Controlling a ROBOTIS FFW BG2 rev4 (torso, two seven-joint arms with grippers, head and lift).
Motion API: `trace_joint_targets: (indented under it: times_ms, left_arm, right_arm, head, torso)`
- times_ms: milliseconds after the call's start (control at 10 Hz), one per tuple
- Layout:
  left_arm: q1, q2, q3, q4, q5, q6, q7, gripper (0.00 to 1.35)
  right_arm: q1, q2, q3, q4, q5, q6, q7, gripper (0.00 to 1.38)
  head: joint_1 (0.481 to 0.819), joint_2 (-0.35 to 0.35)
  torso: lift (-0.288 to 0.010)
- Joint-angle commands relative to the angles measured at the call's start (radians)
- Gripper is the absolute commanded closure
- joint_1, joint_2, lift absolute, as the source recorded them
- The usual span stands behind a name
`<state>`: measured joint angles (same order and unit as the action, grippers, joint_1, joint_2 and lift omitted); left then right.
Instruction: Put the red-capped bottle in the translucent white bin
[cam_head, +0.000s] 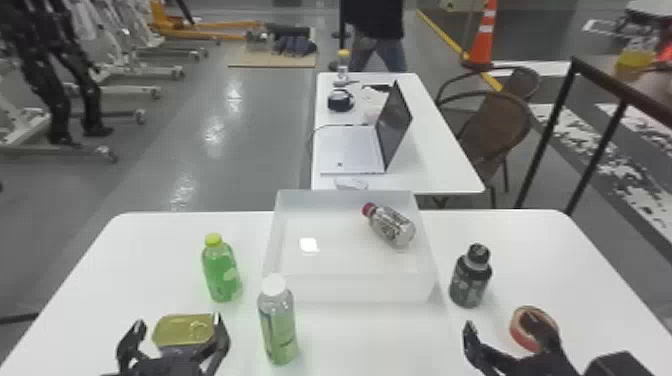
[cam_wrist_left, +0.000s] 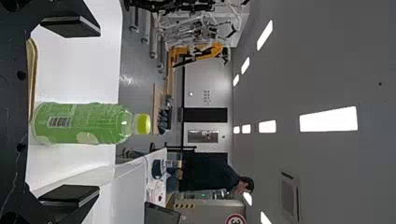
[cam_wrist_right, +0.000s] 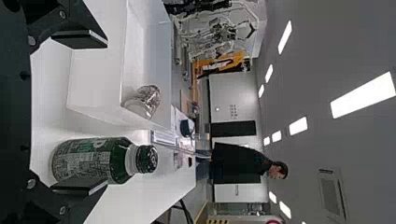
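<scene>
The red-capped bottle lies on its side inside the translucent white bin, toward the bin's right back, its cap pointing to the back left. Part of that bottle shows over the wall of the bin in the right wrist view. At the front left, my left gripper is open by the gold tin; the left gripper has its fingers wide apart in its wrist view. My right gripper stands open at the front right, outside the bin; the right gripper holds nothing.
A green bottle and a white-capped bottle stand left of the bin. The gold tin is at the front left. A dark bottle and a roll of tape are on the right. Behind stands a table with a laptop.
</scene>
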<state>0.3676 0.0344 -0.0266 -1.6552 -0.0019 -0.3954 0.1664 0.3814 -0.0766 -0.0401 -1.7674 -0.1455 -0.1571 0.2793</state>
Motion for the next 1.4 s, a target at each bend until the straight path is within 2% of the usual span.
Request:
trace_joint_targets:
  times_ms: [0,400,1300]
  left_arm:
    - [0.001,-0.004,0.004,0.0,-0.003,0.004,-0.007,0.12]
    - [0.004,-0.03,0.025,0.0,-0.01,0.009,-0.033,0.12]
    - [0.008,-0.034,0.031,0.0,-0.013,0.004,-0.034,0.12]
  right_arm:
    - [0.004,-0.002,0.0,-0.003,-0.002,0.002,-0.011,0.25]
    - [0.01,-0.002,0.0,-0.009,-0.002,0.013,-0.025,0.25]
    - [0.005,0.001,0.0,0.0,-0.011,0.011,-0.029,0.09]
  head:
    - [0.549,0.0]
    - [0.549,0.0]
    - [0.549,0.0]
  torso:
    - [-0.1]
    - [-0.1]
    - [-0.1]
